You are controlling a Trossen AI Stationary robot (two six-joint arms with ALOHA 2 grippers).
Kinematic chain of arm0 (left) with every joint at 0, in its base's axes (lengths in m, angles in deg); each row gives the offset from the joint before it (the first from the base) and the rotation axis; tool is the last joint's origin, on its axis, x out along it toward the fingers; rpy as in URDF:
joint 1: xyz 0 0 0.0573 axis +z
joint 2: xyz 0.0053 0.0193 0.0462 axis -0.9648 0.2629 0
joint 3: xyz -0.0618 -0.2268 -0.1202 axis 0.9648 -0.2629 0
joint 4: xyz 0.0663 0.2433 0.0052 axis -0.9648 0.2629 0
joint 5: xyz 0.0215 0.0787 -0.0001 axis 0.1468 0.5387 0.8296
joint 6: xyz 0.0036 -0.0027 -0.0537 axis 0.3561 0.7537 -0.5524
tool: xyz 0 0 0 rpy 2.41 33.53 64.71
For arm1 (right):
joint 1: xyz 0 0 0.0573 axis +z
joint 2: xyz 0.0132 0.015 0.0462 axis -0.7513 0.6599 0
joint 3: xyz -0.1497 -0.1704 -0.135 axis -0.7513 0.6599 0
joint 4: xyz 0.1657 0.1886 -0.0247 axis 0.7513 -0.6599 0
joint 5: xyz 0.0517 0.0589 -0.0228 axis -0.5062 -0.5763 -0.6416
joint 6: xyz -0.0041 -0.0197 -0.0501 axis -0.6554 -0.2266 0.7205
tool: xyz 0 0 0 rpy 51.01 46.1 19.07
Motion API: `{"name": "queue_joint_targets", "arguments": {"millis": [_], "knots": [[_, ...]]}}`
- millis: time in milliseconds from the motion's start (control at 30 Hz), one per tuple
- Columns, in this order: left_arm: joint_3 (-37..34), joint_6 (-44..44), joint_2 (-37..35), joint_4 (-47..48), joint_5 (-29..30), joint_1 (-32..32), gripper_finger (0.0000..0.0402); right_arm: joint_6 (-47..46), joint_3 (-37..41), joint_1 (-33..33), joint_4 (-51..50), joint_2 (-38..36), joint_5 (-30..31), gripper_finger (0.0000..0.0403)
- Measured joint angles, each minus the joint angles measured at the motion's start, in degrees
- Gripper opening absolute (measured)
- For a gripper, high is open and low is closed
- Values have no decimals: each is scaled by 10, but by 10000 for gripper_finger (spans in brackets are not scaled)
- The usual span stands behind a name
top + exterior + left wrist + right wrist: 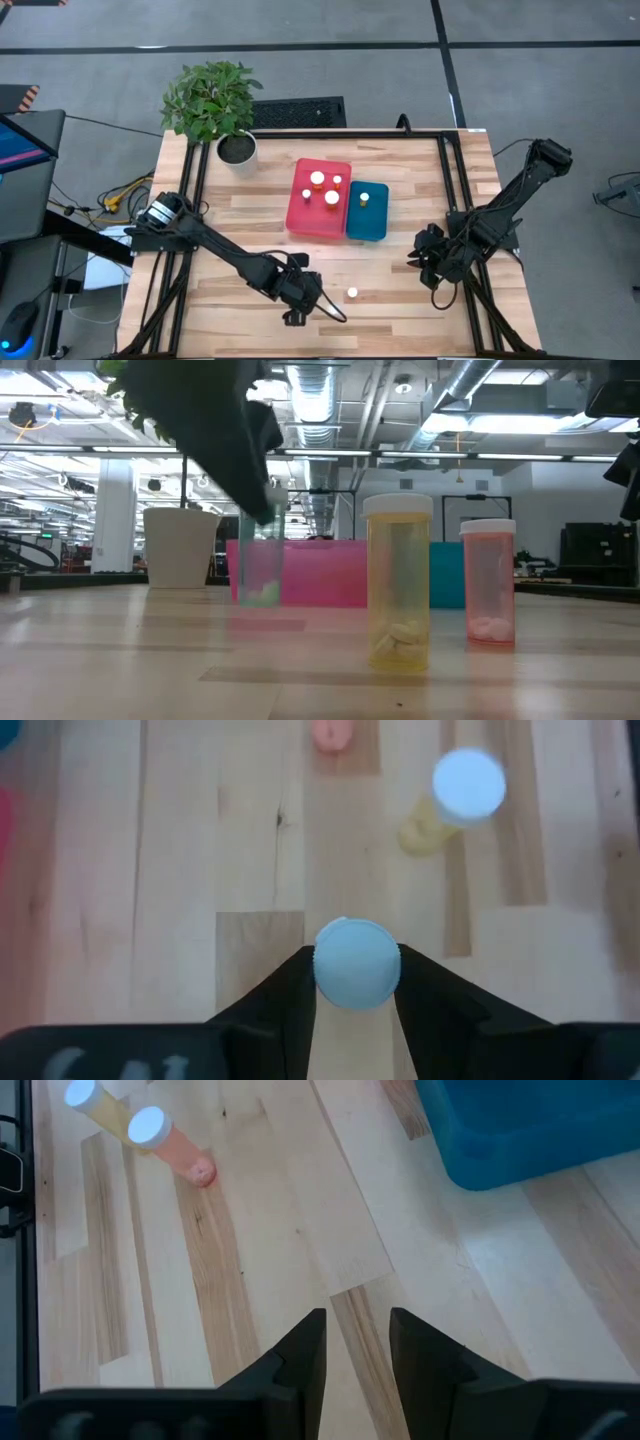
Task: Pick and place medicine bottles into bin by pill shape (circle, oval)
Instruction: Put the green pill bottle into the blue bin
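While the left gripper (357,982) is clamped on a white-capped medicine bottle (357,963) held above the table's (400,300) near side, best lift straight up, keeping it upright and clear of the yellow bottle (399,582) and pink bottle (489,582) just beside it. Pink bin (301,217) holds three or four capped bottles; blue bin (378,222), touching it, holds one. Right gripper (357,1342) waits open, holding nothing, to the right of the blue bin.

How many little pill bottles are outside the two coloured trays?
3: a clear bottle in the left gripper, a yellow bottle beside it, and a pink bottle next to that. Others may hide under the arm.
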Motion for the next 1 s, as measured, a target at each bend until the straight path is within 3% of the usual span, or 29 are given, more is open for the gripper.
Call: {"name": "queue_joint_targets", "arguments": {"millis": [300, 433, 767, 1000], "knots": [[125, -2, 0, 147, 24, 52, 114, 0, 0, 0, 0, 0, 0, 120], [180, 22, 0, 164, 33, 97, 114, 0, 0, 0, 0, 0, 0, 120], [237, 99, -1, 89, 37, 225, 114, 5, 0, 0, 0, 0, 2, 120], [264, 135, 51, 25, -16, 266, 114, 5, 0, 0, -1, 0, 2, 120]]}}
